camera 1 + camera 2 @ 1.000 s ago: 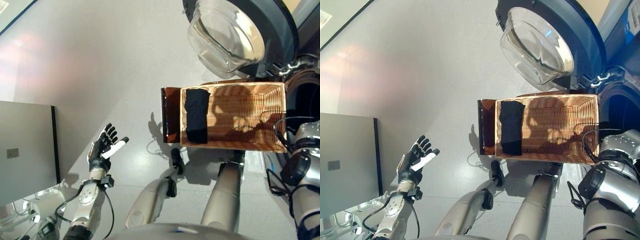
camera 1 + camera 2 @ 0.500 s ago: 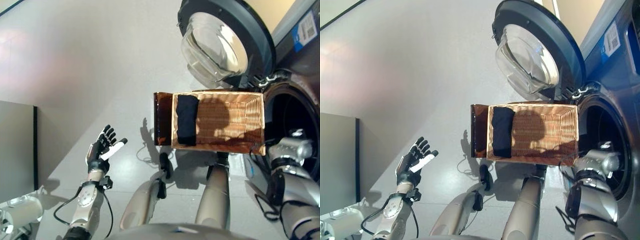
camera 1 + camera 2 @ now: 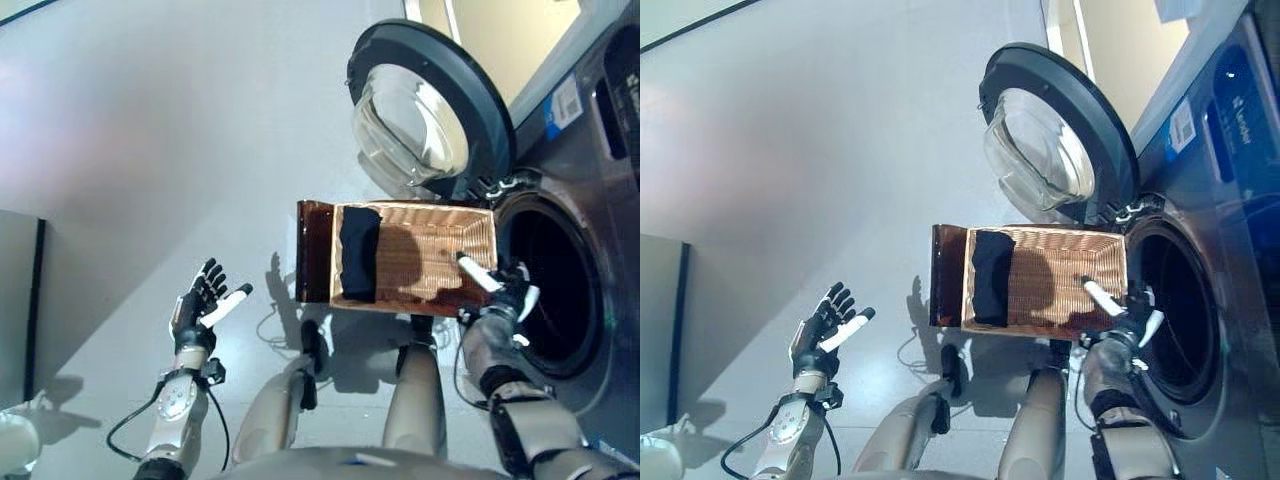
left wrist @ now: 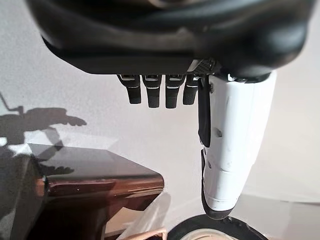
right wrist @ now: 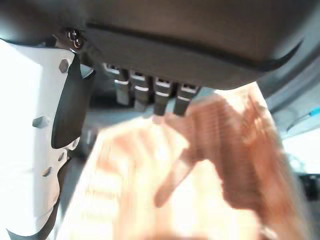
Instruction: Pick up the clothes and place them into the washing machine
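Observation:
A folded black garment (image 3: 358,252) lies at the left end of the shallow wicker basket (image 3: 425,222), which rests on a low dark brown box (image 3: 312,250) beside the washing machine (image 3: 590,200). The machine's round door (image 3: 425,105) stands open and the drum opening (image 3: 545,290) is dark. My right hand (image 3: 497,288) is open and empty, above the basket's right near corner by the drum. My left hand (image 3: 203,305) is open and empty, raised over the floor left of the box. The basket shows past my right hand's fingers (image 5: 150,92) in the right wrist view.
A grey cabinet (image 3: 15,290) stands at the far left. Grey floor (image 3: 180,140) spreads beyond the box and the machine. The box's corner (image 4: 100,182) shows in the left wrist view.
The camera has swung, so more of the washing machine shows. My right hand has come down into view over the basket's right near corner. My left hand and the garment have stayed put.

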Controlling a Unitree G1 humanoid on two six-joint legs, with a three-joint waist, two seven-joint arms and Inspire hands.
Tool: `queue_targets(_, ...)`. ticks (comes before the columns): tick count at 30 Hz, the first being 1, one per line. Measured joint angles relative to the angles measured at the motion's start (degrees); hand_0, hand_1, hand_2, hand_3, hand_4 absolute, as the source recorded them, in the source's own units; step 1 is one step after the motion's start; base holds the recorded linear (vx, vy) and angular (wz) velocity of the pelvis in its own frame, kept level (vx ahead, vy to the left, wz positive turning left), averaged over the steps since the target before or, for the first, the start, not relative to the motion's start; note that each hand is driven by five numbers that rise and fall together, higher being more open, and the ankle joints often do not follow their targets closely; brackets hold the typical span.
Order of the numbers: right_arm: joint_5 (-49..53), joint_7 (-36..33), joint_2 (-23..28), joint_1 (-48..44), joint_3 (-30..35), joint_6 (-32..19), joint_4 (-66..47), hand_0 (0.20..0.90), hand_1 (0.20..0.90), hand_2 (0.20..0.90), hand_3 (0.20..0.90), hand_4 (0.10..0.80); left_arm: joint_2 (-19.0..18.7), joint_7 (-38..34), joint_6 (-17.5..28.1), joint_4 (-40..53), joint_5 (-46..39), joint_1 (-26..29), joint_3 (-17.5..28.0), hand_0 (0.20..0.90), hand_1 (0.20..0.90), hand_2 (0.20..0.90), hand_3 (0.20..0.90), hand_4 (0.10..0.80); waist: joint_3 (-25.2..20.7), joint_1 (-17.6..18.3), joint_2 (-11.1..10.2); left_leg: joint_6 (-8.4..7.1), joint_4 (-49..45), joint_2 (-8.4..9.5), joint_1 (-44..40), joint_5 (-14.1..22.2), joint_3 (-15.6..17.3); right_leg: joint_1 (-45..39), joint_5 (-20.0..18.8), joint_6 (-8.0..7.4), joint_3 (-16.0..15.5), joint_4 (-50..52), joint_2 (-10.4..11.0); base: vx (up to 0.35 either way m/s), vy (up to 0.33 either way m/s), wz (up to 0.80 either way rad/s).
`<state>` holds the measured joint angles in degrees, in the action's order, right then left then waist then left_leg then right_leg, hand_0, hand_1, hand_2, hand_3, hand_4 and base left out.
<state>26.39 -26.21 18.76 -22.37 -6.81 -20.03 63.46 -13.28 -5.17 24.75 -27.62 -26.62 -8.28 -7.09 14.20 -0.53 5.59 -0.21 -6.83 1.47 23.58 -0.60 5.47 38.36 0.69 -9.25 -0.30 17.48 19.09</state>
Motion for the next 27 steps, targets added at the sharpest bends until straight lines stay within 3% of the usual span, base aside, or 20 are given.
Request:
queue_targets(14, -14.8, -0.5, -4.9, -3.9, -11.2, 5.1, 1.8, 0.9, 0.9, 0.9, 0.9, 0.8, 0.2, -1.4, 0.2, -1.7, 2.7, 0.3, 0.0, 0.9, 0.9, 0.9, 0.9, 0.8, 0.3, -2.1, -0.5, -0.2, -0.6, -0.43, 0.9, -0.2, -2.8, -2.2, -0.4, 0.08, -3.5, -1.4, 0.2, -0.019, -0.001, 0.08)
queue_targets(20, -15.8, -0.6, -7.5, -10.8, -11.6, 7.5, 9.9, 0.9, 0.9, 0.9, 0.9, 0.8, 0.1, -1.4, 0.2, -1.4, 3.4, 1.2, 0.1, 0.9, 0.9, 0.9, 0.9, 0.8, 2.4, -4.5, -0.8, -0.27, -1.6, -0.5, 1.0, -0.2, -3.5, -3.1, -0.4, 0.57, -4.2, -1.6, 0.3, -0.022, 0.005, 0.05)
queue_targets(27, -15.7, -1.2, -8.6, -14.3, -11.7, 7.6, 10.3, 0.9, 0.9, 0.9, 0.9, 0.8, -0.2, -1.2, 0.1, 0.0, 3.4, 1.3, 0.1, 0.9, 0.9, 0.9, 0.9, 0.8, 5.5, -5.4, -0.9, -0.36, -3.8, -0.59, 3.3, 0.1, -4.6, -2.7, -0.7, 0.89, -5.3, -1.6, 0.5, -0.032, 0.007, 0.08)
